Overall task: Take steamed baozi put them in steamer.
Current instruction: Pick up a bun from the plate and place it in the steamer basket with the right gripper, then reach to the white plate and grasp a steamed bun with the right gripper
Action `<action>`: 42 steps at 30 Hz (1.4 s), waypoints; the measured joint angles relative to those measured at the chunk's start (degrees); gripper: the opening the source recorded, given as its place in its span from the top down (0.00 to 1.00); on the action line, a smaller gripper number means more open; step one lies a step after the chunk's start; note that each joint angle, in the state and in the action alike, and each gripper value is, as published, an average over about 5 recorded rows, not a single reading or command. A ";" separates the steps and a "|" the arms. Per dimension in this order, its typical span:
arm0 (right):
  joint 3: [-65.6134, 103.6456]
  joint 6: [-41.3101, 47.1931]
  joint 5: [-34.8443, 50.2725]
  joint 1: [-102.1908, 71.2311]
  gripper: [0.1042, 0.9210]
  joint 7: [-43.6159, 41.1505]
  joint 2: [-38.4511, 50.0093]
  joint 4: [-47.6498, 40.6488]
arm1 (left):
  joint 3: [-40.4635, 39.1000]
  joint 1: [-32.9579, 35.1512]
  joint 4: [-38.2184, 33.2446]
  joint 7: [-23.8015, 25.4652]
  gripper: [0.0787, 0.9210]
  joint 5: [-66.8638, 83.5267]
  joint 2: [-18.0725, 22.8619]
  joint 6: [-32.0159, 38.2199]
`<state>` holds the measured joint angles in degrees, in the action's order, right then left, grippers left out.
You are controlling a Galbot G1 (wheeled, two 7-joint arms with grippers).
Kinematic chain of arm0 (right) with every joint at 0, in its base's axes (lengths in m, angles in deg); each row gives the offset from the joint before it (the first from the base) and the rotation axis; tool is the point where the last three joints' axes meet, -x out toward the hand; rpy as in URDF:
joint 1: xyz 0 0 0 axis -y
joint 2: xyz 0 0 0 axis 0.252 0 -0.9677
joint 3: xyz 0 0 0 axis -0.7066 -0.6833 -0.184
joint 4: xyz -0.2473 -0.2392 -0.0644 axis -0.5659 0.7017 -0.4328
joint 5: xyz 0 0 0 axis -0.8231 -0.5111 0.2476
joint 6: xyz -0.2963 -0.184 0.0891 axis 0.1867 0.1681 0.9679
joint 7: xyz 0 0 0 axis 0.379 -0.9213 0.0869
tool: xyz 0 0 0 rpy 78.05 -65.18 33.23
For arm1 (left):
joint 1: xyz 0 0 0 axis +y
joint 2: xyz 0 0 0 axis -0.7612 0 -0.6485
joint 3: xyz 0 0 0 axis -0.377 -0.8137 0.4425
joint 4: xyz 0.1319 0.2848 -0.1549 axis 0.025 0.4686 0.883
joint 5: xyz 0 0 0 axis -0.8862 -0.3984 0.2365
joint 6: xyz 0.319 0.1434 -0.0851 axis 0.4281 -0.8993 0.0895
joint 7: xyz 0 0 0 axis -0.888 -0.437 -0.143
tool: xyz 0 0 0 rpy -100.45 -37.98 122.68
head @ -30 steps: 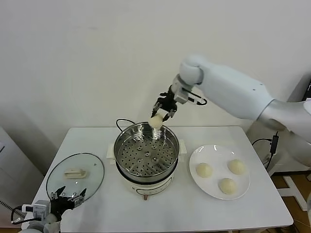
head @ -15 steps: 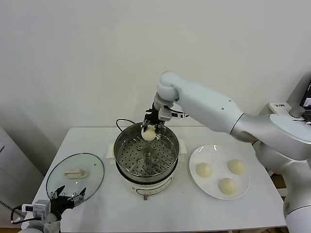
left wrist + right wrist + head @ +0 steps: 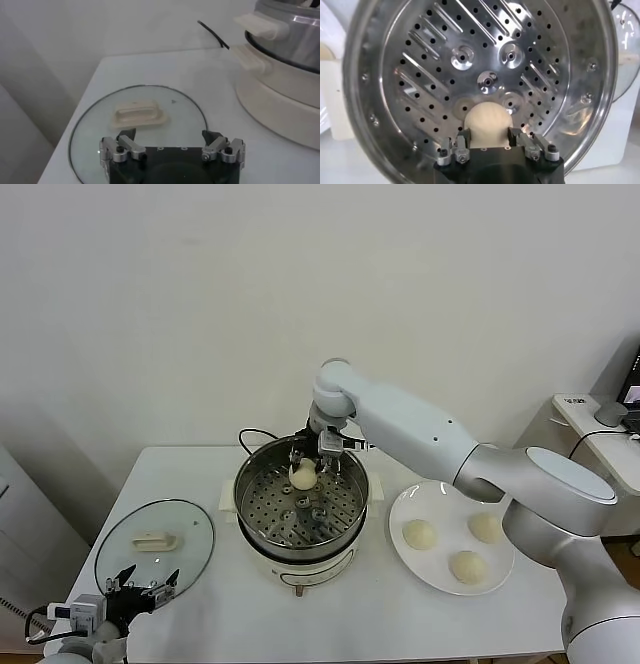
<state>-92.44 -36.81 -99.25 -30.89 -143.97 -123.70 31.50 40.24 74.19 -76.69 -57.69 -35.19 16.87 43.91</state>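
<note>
Nearest, the left end effector (image 3: 140, 588) hovers with its fingers spread over the round glass lid (image 3: 155, 540) and its cream handle (image 3: 140, 113), on the white surface (image 3: 200, 624). Beyond, three smooth domed baozi (image 3: 419, 534) sit on a flat white plate (image 3: 500, 574). The shiny steel steamer (image 3: 255, 474) stands mid-surface; over its perforated tray (image 3: 420, 60) the right end effector (image 3: 305, 466) pinches a fourth baozi (image 3: 487, 117). The right wrist view most closely shows that tray's ridges and studs.
</note>
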 measured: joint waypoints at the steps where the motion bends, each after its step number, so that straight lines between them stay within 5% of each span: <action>1: 0.05 0.00 -0.04 -0.02 0.36 0.15 0.08 0.01 | 0.02 0.06 -0.01 0.00 0.12 0.00 0.01 0.01; 8: -1.49 0.01 4.92 2.04 0.14 0.40 1.48 0.92 | 0.51 0.57 -0.12 -0.01 0.12 0.03 0.08 0.14; 21: -17.97 1.27 32.00 18.58 0.12 -2.51 13.43 4.98 | 0.80 0.67 -1.10 -0.23 0.12 0.26 0.85 -0.21; 30: -30.25 18.52 47.14 26.77 0.12 -4.02 23.77 8.47 | 0.57 0.46 -1.45 -0.24 0.12 0.29 1.42 -0.42; 42: -34.64 36.33 54.46 24.08 0.12 -1.77 32.78 10.62 | 0.73 0.72 -2.02 -0.26 0.12 0.29 1.79 -0.71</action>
<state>-127.07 -0.48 -44.78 -6.81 -145.74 -90.92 42.11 40.97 74.91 -78.71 -57.95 -34.90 18.66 43.21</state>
